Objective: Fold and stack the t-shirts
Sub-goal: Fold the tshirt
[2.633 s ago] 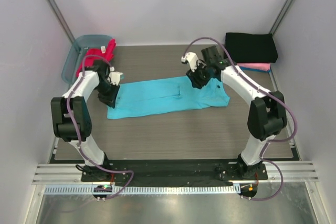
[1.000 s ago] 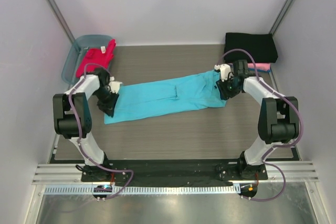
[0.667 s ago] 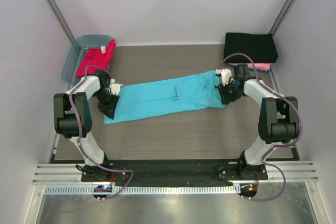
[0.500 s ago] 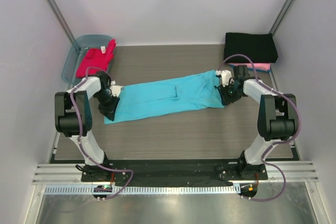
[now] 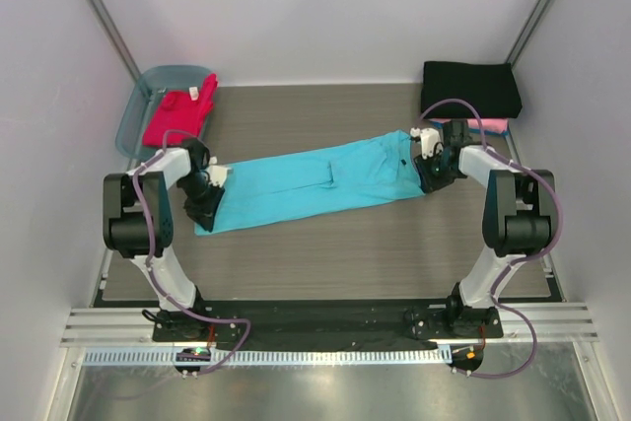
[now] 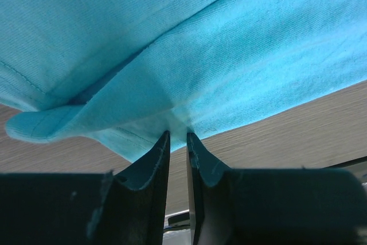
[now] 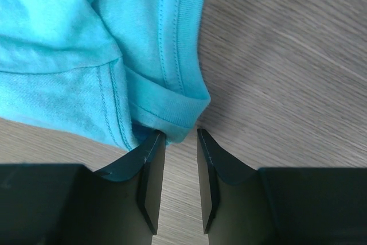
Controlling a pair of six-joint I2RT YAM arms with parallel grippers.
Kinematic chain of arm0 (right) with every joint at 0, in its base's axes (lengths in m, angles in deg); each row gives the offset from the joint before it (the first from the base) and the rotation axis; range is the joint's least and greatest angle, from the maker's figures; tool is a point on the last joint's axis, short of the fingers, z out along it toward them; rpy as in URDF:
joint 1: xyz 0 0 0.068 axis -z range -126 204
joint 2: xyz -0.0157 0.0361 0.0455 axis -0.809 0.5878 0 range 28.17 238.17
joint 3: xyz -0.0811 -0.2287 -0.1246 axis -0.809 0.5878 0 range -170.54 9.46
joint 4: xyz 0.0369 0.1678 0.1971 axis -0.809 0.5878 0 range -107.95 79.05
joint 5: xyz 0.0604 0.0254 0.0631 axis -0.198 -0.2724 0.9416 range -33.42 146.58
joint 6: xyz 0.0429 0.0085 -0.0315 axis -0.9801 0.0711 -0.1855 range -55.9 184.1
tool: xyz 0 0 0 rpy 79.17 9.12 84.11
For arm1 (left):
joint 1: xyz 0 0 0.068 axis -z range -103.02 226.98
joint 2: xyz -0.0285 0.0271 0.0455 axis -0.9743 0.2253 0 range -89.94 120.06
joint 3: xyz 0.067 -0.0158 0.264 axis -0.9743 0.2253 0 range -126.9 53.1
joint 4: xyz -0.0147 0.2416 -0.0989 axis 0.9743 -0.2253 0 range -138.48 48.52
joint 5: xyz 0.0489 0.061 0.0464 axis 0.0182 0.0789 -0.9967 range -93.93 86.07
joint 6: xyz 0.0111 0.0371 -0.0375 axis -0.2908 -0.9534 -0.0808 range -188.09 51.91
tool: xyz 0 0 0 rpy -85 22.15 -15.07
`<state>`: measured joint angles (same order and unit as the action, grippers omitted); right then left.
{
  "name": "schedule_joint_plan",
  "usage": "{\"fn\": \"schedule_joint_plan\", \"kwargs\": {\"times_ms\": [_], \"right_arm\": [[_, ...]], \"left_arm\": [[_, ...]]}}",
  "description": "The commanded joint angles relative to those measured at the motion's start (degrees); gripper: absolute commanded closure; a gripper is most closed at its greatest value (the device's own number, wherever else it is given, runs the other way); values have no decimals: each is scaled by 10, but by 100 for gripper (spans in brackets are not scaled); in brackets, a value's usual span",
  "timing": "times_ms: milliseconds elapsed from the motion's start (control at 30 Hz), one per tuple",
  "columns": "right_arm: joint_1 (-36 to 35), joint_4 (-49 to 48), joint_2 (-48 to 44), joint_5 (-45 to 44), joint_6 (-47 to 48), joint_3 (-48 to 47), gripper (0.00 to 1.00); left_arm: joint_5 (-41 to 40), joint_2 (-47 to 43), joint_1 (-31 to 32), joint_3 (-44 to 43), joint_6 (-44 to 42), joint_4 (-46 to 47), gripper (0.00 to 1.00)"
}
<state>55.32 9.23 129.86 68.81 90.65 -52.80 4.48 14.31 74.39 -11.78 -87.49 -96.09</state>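
A stretched t-shirt (image 5: 315,179) lies left to right across the middle of the tabletop (image 5: 345,244), its left end a little nearer the arms' bases than its right. The left pincer (image 5: 203,208) is at its left end and the right pincer (image 5: 431,177) at its right end. At the far left corner stands a tub (image 5: 131,115) with a second t-shirt (image 5: 177,113) in it and draped over its right rim, while at the far right corner a top folded t-shirt (image 5: 471,89) rests on a lower folded t-shirt (image 5: 490,126), whose near edge shows beneath it.
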Motion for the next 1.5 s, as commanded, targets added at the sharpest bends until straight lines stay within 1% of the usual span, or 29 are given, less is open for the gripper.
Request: {"fn": "schedule_joint_plan", "kwargs": {"times_ms": [0,133,233,333,367,400,467,533,600,667,767,867,900,933,1133,1333,1400,1467], "right_arm": [[13,-13,11,-54,13,-3,66],[17,-13,1,-60,18,-6,66],[19,-9,-26,-56,25,-4,65],[19,11,-60,-36,19,-16,64],[20,22,-70,-33,17,-26,63],[19,26,-81,-28,15,-31,63],[20,37,-113,-26,18,-41,62],[19,43,-134,-20,25,-43,62],[20,58,-161,-5,39,-42,61],[19,80,-172,34,50,-41,60],[19,96,-164,79,45,-35,60],[19,103,-150,111,35,-37,60],[19,102,-142,118,33,-37,60],[19,102,-140,121,32,-39,60],[19,103,-128,126,29,-44,60],[19,110,-132,126,26,-49,59],[19,111,-134,126,26,-45,59],[19,111,-135,127,25,-40,59]], "left_arm": [[-40,1,-2,28,-9,38,81],[-38,-18,-1,22,-13,35,81],[-26,-32,-2,7,-16,21,81],[19,-69,0,-25,-25,0,80],[28,-90,1,-47,-30,-14,80],[49,-99,5,-61,-33,-24,79],[65,-117,7,-99,-38,-53,79],[83,-138,9,-118,-41,-69,77],[84,-154,11,-129,-49,-86,70],[63,-156,13,-125,-76,-101,68],[43,-150,15,-98,-107,-107,67],[50,-151,16,-68,-121,-103,68],[49,-151,18,-60,-128,-100,66],[44,-150,20,-42,-129,-96,65],[30,-135,21,-2,-166,-56,55],[16,-92,22,18,-184,-43,55],[13,-76,21,27,-186,-22,55],[0,-58,42,27,-181,4,55]]}}
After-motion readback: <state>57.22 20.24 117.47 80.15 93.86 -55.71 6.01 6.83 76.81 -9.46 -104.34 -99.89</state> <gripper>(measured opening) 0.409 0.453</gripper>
